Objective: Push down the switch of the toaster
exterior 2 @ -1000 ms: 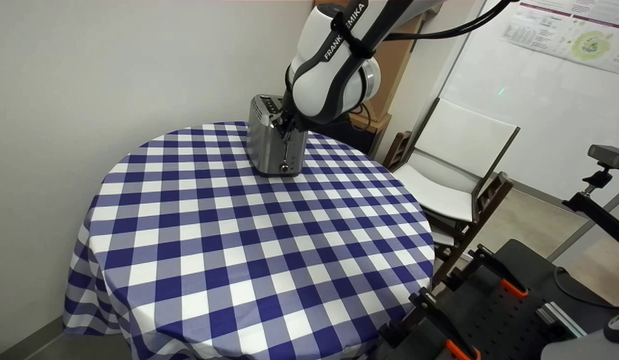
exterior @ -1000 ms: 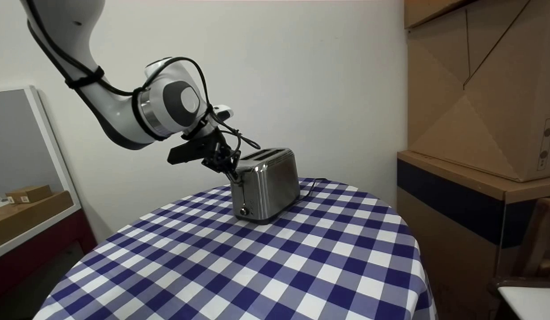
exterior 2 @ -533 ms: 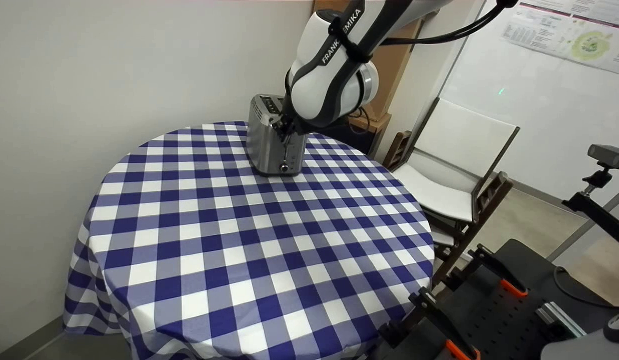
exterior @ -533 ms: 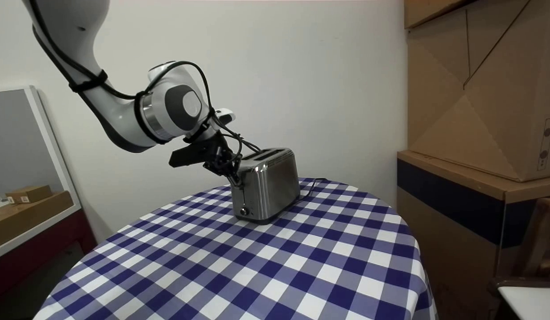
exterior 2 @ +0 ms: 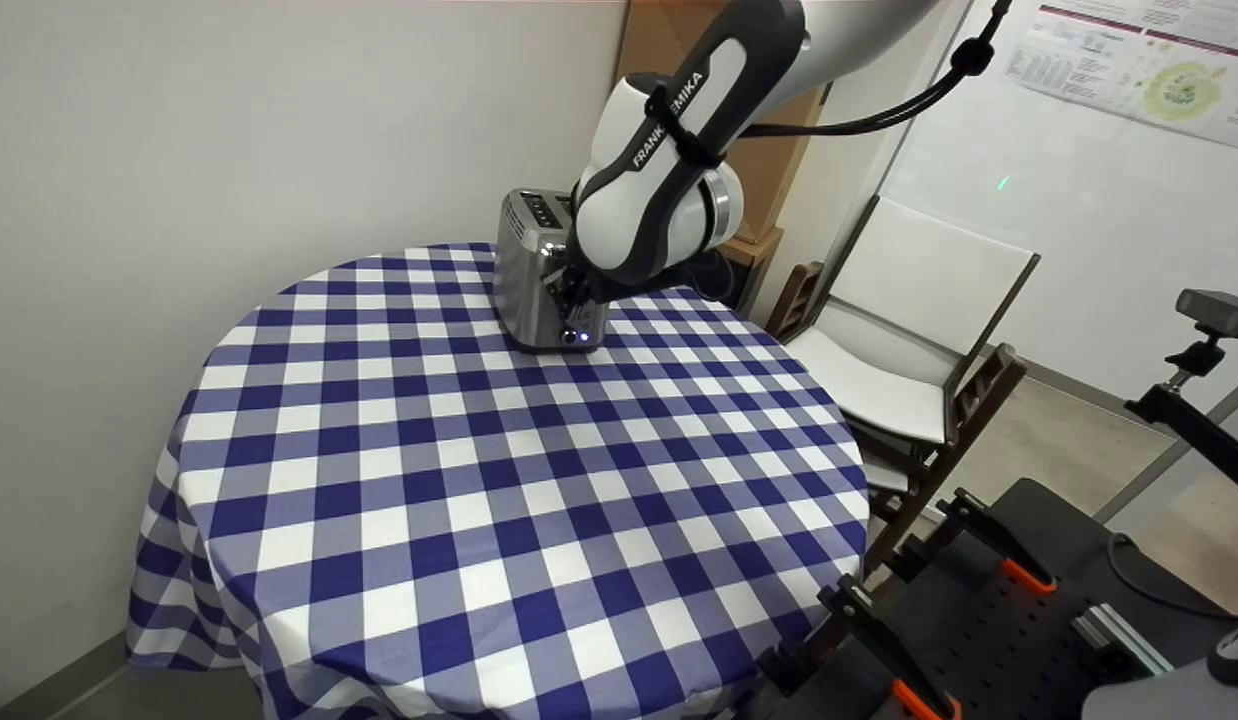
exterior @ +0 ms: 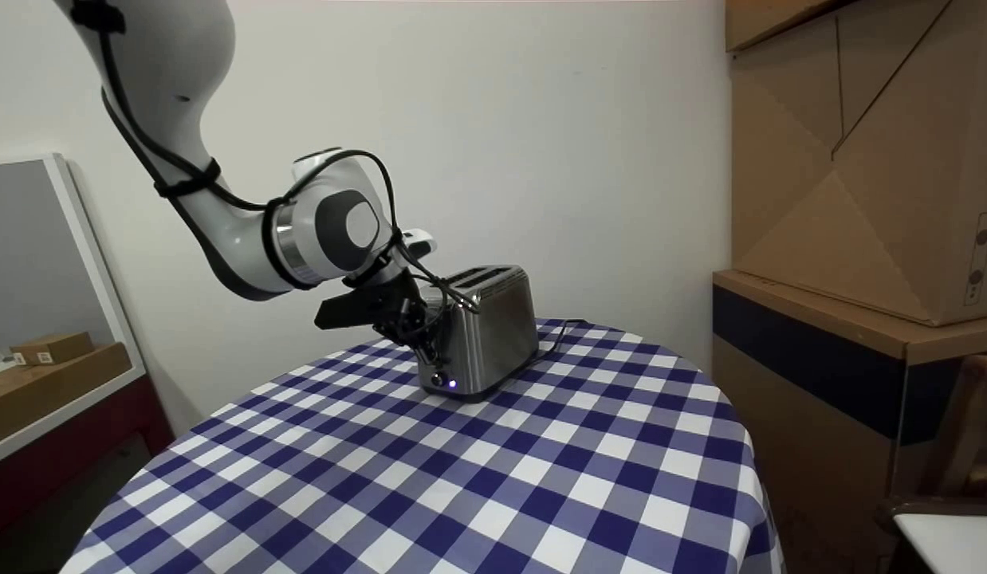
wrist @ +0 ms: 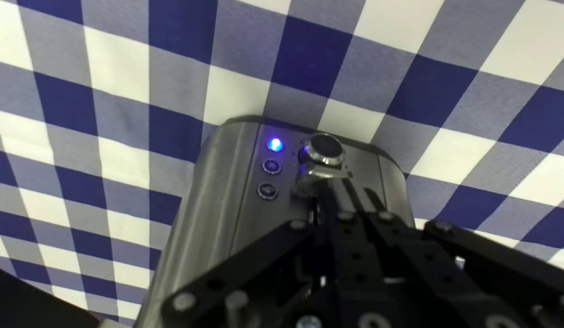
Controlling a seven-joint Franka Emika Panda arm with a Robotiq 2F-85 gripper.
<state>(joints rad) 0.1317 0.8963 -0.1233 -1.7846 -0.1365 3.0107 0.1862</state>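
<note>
Wall point(exterior: 589, 159) behind the toaster point(exterior: 497, 339), tool point(wrist: 343, 187) blocking its control side, wide passage over the foreground tablecloth point(exterior: 430, 478)

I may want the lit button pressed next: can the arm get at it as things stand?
Probably yes: the end effector is close by, at the lever, and nothing covers the lit button in the wrist view. Moving sideways and slightly down should do.

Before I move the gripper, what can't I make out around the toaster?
Contact between the gripper and the lever: in the wrist view, blurred and covered at the gripper's tips.
The symbol on the lit button: in the wrist view, lost in its blue glow.
Inside the slots of the toaster: in an exterior view, partly behind the arm, otherwise too small.
The arm's upper part: in both exterior views, cut off by the top edge.
</note>
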